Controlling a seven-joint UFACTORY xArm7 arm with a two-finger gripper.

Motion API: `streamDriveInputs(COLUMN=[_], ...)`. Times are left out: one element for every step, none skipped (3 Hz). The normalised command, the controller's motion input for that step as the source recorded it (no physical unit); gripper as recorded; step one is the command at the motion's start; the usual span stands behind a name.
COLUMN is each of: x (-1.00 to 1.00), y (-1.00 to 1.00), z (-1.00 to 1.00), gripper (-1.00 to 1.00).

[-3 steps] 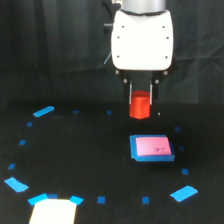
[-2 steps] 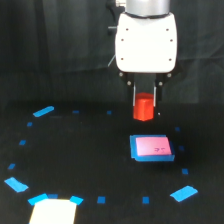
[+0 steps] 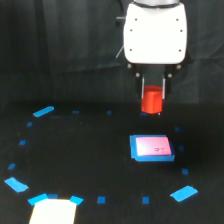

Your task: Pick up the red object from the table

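Observation:
The red object (image 3: 151,100) is a small red-orange block hanging in the air, clear of the black table (image 3: 85,150). My gripper (image 3: 152,95) is shut on it from above, its dark fingers pressing either side of the block's upper part. The white gripper housing fills the upper part of the exterior view. The block hangs above and slightly behind the flat blue-edged square.
A flat blue-edged square with a pale pink top (image 3: 152,148) lies below the block. Small blue tape marks (image 3: 43,111) ring the table. A pale card with blue corners (image 3: 52,211) sits at the bottom on the exterior view's left.
The gripper has risen and shifted slightly toward the exterior view's right, carrying the red block higher above the table.

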Motion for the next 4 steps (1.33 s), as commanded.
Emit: streamDriveInputs(x=[-0.59,-0.60,-0.28,0.18], y=[-0.54,-0.24,-0.09,0.14], z=[1.00,0.68,0.05,1.00], gripper=[-1.00,-0.85,-1.00,-1.00])
